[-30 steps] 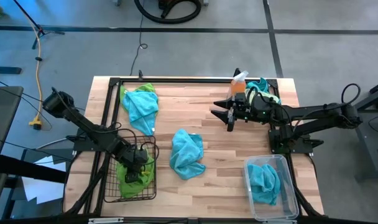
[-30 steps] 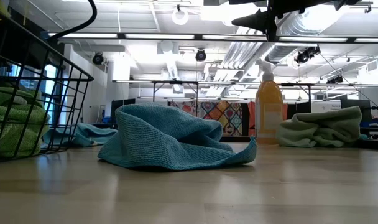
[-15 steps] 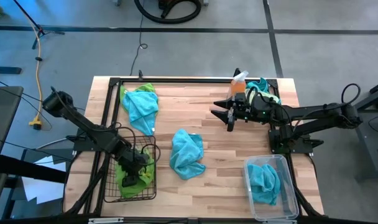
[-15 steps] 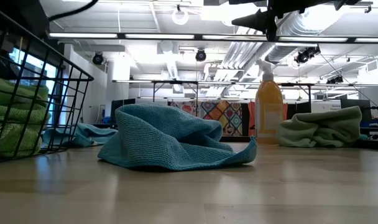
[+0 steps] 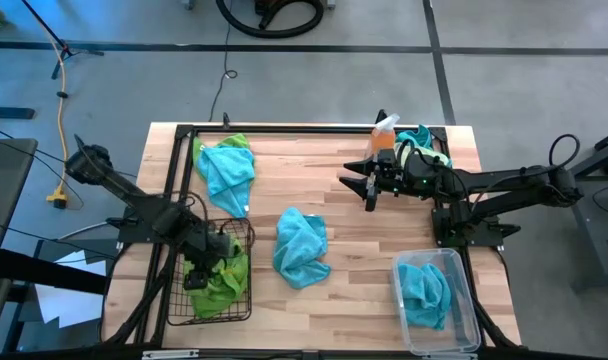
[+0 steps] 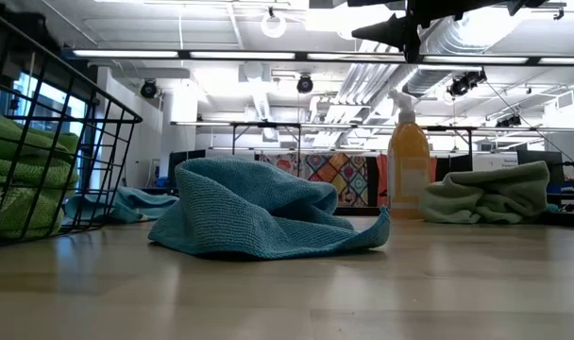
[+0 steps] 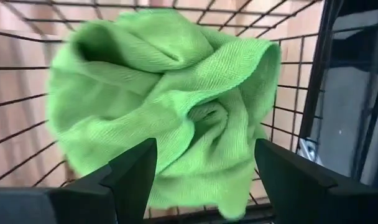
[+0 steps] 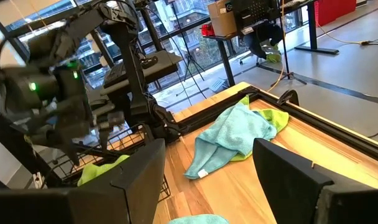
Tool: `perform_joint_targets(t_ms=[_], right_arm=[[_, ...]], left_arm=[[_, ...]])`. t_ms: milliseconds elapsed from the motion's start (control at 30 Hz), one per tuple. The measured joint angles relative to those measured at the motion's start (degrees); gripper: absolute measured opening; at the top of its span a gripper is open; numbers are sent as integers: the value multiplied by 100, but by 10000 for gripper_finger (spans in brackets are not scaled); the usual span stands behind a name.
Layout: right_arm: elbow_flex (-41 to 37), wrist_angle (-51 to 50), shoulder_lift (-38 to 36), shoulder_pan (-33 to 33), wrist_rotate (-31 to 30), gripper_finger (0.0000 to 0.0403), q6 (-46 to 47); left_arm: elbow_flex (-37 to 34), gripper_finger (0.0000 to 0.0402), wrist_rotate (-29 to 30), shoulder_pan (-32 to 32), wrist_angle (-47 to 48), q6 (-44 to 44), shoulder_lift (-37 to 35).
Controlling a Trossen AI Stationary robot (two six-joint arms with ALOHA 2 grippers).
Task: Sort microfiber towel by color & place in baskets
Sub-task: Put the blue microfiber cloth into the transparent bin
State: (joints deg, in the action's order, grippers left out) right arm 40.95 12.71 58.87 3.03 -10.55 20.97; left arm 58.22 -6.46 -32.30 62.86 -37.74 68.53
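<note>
While the left pincer gapes, the green towel lies just beyond it

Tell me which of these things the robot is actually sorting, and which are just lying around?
Part of the job:
- green towel in the wire basket
- blue towel mid-table
- blue and green towels at the far left
- towels by the right arm
- clear basket holding a blue towel

Just lying about:
- orange spray bottle

- Counter: light wood planks, black frame along the far and left edges.
- Black wire basket at near left.
- Clear plastic basket at near right.
- Turquoise towel crumpled at centre.
- Turquoise-on-green towel pile at far left.
- Orange spray bottle and another towel heap at far right.
</note>
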Motion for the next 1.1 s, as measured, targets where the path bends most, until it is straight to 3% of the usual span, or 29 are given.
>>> perform_joint_targets(t_ms=[133,267,367,467,600,733,933,1100], right_arm=[[0,108,0,0,0,240,97],[0,523,0,0,0,240,276],[0,930,0,0,3,240,374],[0,1409,0,0,168,240,457],[32,2028,-2,-2,480,240,459],[404,1946,-2,-3,732,240,291],[1300,588,-3,-52,771,240,-728],[1784,-556,-2,-52,761,240,-1074]], left_arm=[[547,257,762,176,503,50,-299],[1144,257,2426,361,464,308,-650],[1419,257,3773,531,-89,698,-906],[1442,257,4485,859,-1142,1407,-1173],[1307,257,4274,1425,-2617,2354,-1370],[826,257,3342,1963,-4149,3077,-1479],[-323,257,2323,2660,-6129,2880,-1476],[-985,257,2073,2977,-7379,2636,-1459]])
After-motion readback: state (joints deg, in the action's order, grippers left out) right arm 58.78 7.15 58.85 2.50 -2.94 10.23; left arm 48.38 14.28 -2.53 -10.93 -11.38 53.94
